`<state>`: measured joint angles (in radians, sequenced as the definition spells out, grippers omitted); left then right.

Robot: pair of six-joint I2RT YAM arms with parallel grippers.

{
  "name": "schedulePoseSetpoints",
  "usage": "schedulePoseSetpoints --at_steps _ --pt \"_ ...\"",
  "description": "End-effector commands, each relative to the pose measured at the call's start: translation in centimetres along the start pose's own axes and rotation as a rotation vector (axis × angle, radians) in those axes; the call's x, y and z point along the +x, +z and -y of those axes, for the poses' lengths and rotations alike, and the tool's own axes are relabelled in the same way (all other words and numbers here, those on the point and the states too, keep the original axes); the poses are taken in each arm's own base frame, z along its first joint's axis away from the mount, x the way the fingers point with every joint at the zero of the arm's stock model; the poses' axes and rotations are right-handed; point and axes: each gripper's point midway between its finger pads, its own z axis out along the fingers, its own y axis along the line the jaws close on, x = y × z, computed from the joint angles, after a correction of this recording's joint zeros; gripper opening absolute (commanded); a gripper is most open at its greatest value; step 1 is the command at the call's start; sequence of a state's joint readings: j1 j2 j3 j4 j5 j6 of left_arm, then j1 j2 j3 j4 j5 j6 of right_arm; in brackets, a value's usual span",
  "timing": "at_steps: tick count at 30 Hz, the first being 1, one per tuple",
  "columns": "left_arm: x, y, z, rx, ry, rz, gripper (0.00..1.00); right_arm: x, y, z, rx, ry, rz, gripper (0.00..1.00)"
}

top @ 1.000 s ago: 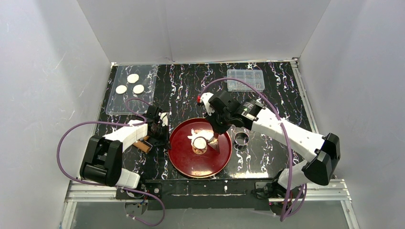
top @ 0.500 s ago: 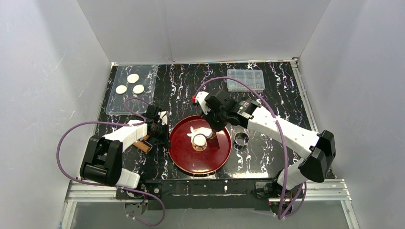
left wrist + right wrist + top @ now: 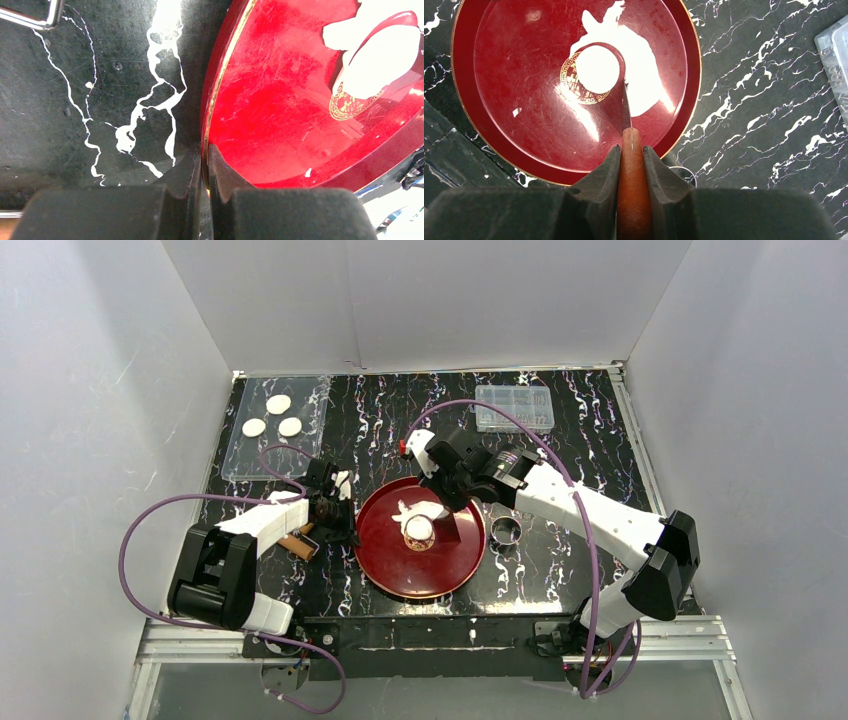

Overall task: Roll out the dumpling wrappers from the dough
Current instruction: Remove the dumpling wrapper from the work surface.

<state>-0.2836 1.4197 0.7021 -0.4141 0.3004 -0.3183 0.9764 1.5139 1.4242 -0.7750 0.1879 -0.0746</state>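
Right wrist view: my right gripper [image 3: 631, 150] grasps a brown wooden-handled tool [image 3: 631, 175], its tip at the round white dumpling wrapper [image 3: 597, 69]. The wrapper lies against ragged white dough [image 3: 644, 70] mid-plate. My left gripper [image 3: 205, 159] is clenched on the left rim of the round red plate [image 3: 514, 95].

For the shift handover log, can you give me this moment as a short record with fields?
left claw: shut on the rim of the red plate
right claw: shut on the wooden-handled blade
blade tip: at the edge of the round wrapper
dough: ragged sheet on the plate, beside that wrapper
finished: three wrappers on the clear tray, far left
metal ring: on the table, right of the plate
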Motion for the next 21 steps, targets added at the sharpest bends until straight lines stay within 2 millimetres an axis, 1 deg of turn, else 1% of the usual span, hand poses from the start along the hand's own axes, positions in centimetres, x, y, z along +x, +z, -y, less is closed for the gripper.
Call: schedulePoseSetpoints --at_steps 1,5,13,21 --pt "1.3 -0.2 -0.2 0.005 0.048 -0.057 0.0 1.7 0.5 5.5 0.237 -0.082 -0.084 0.01" --pt "1.2 -0.3 -0.2 0.001 0.049 -0.057 0.0 2.1 0.8 6.0 0.248 -0.079 -0.101 0.01" --pt "1.2 -0.3 -0.2 -0.001 0.051 -0.054 0.0 1.6 0.5 6.9 0.266 -0.062 -0.091 0.01" --pt "1.0 -0.4 0.0 0.006 0.057 -0.046 0.0 1.7 0.6 7.2 0.264 -0.049 -0.094 0.01"
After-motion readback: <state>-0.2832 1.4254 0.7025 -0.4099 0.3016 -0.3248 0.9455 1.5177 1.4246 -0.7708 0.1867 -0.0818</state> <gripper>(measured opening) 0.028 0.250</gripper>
